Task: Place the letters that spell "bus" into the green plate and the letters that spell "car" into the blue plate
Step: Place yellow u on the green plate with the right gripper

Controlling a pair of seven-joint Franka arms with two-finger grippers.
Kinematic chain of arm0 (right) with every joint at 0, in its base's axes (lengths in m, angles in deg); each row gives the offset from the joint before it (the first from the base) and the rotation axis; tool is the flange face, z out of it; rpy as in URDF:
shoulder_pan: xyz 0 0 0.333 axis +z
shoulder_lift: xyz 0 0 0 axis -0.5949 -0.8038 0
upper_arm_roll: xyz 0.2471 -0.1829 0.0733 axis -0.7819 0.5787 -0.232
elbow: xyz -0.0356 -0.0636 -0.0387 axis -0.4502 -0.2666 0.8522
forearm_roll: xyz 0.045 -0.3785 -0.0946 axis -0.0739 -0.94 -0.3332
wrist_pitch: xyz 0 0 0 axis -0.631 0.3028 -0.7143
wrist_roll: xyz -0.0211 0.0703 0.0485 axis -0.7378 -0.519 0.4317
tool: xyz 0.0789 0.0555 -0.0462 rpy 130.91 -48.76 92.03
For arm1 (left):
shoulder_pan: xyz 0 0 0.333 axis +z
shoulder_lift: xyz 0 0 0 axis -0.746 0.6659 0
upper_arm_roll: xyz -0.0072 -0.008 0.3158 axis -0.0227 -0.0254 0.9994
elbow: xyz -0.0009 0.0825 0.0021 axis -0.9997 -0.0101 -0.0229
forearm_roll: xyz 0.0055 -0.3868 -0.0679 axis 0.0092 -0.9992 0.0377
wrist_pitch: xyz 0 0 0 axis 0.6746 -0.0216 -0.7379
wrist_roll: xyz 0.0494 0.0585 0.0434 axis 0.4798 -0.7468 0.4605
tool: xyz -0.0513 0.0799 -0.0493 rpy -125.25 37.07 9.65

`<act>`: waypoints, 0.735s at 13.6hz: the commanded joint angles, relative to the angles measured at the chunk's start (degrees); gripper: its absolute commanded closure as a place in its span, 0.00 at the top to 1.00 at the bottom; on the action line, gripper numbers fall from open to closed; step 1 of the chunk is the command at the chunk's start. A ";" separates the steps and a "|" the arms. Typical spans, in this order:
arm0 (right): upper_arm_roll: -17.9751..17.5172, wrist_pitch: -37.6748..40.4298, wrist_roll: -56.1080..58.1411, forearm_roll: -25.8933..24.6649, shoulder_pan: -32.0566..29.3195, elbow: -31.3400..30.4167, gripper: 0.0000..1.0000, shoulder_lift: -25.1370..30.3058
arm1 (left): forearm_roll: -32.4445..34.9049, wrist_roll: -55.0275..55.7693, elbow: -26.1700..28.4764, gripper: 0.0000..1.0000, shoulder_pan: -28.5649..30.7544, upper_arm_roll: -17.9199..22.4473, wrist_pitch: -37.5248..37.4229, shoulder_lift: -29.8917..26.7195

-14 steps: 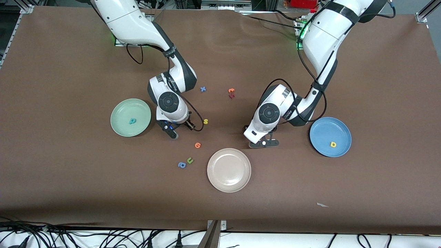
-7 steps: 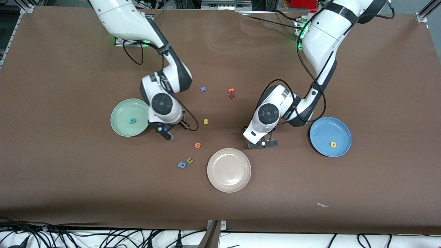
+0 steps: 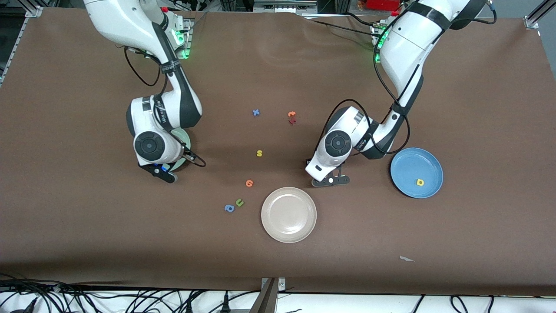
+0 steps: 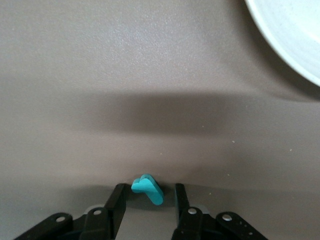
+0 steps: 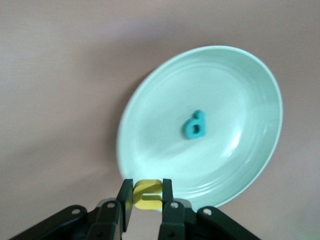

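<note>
— Yellow s [image 5: 148, 194] sits pinched in the right gripper [image 5: 148, 187], over the rim of the green plate [image 5: 235, 90]; the teal b [image 5: 194, 124] lies inside it.
— The left gripper [image 4: 149, 192], well away from that plate toward the left arm's end, stands partly open around a teal letter [image 4: 147, 187] on the table.

Mint-green plate [image 5: 235, 165] w/ teal b [image 5: 194, 125]; blue plate [image 3: 406, 163].
</note>
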 commanded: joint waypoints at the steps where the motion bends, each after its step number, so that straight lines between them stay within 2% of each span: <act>1: 0.81 -3.86 3.02 0.75 0.18 -5.70 0.09 1.64 | -1.70 0.02 -1.54 0.44 -0.75 0.49 -0.61 0.96; 2: 0.81 -6.49 3.37 0.75 0.01 -7.63 0.09 1.64 | -1.70 0.02 -1.54 0.42 -0.74 0.49 -0.61 1.05; 3: 0.81 -7.91 3.55 0.75 -0.17 -8.61 0.15 1.55 | -1.70 -0.07 -1.54 0.41 -0.74 0.49 -0.61 1.14; 4: 0.81 -7.75 3.38 1.10 -0.17 -8.71 0.43 1.46 | -1.70 -0.07 -1.62 0.39 -0.66 0.49 -0.61 1.31; 5: 0.81 -7.32 3.46 1.97 -0.17 -8.53 0.79 1.46 | -1.70 -0.07 -1.62 0.39 -0.66 0.49 -0.61 1.31; 6: 0.81 -6.96 3.47 2.33 -0.17 -8.27 0.85 1.64 | -1.70 -0.07 -1.62 0.37 -0.66 0.49 -0.61 1.31; 9: 0.20 -1.19 1.81 2.60 0.18 -2.24 0.85 2.78 | -1.70 -0.59 -1.62 0.35 -0.57 0.49 -0.61 1.40; 10: -0.16 0.49 -1.68 4.69 0.70 0.58 0.85 2.52 | -1.70 -0.68 -1.62 0.33 -0.57 0.49 -0.61 1.40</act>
